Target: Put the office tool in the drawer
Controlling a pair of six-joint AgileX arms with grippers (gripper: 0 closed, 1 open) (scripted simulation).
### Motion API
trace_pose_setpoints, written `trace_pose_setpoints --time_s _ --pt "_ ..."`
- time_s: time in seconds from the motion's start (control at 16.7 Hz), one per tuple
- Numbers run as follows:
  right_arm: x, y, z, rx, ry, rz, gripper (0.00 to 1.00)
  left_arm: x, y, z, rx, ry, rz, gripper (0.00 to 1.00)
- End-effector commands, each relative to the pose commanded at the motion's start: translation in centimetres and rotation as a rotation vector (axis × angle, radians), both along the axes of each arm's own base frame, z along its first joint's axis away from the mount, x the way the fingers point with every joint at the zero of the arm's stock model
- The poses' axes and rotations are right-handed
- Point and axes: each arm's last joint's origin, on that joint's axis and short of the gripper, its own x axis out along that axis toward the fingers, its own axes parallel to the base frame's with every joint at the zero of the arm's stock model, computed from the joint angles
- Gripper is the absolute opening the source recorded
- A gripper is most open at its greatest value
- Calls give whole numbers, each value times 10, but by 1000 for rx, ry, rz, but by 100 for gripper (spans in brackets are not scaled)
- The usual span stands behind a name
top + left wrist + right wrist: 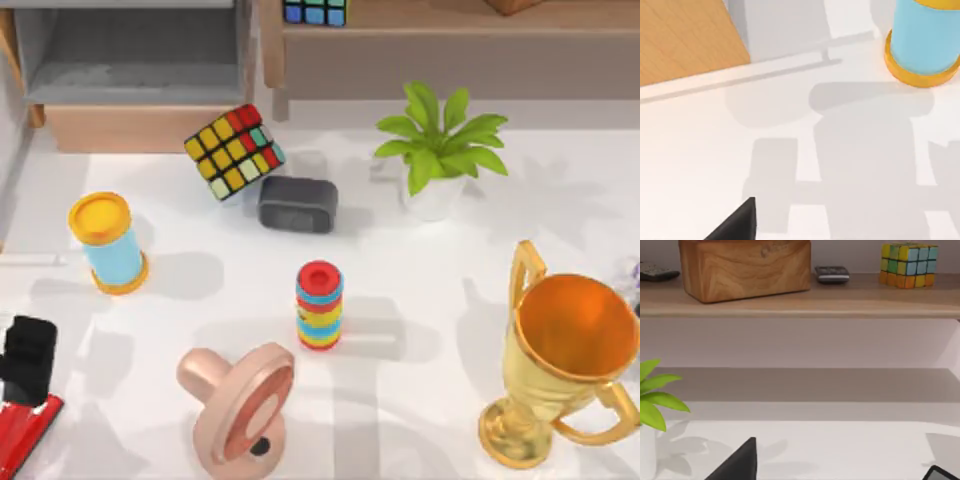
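Note:
The red stapler (24, 436) lies at the table's front left corner, partly cut off by the picture's edge. My left gripper (28, 356) is a black block right at the stapler's far end, and I cannot tell whether it touches or holds it. One dark fingertip (738, 225) shows in the left wrist view above bare table. The drawer (140, 128) stands open at the back left, tan front toward me, grey floor bare. Its tan front (685, 40) shows ahead of the left gripper. A dark fingertip (738, 465) of my right gripper shows in the right wrist view.
Between stapler and drawer stands a blue cylinder with yellow ends (108, 244). A colour cube (234, 152), dark grey box (297, 203), striped ring stack (319, 305), pink disc toy (240, 402), plant (437, 150) and gold trophy (560, 360) fill the table. A brown shelf (450, 40) runs along the back right.

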Motion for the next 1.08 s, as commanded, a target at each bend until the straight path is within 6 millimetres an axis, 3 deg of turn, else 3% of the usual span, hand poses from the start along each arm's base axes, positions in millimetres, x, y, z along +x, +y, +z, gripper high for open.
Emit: trace_pose_setpoints --time_s 0.24,0.48,0.66,1.08 --pt "0 0 0 0 0 0 100 35 -2 -10 65 438 -76 100" --pt "0 0 0 0 0 0 100 54 -3 -23 86 724 -128 100" --pt "0 0 0 0 0 0 100 59 -2 -26 88 808 -142 100" --pt "0 0 0 0 0 0 100 58 -2 -36 88 811 -141 100"
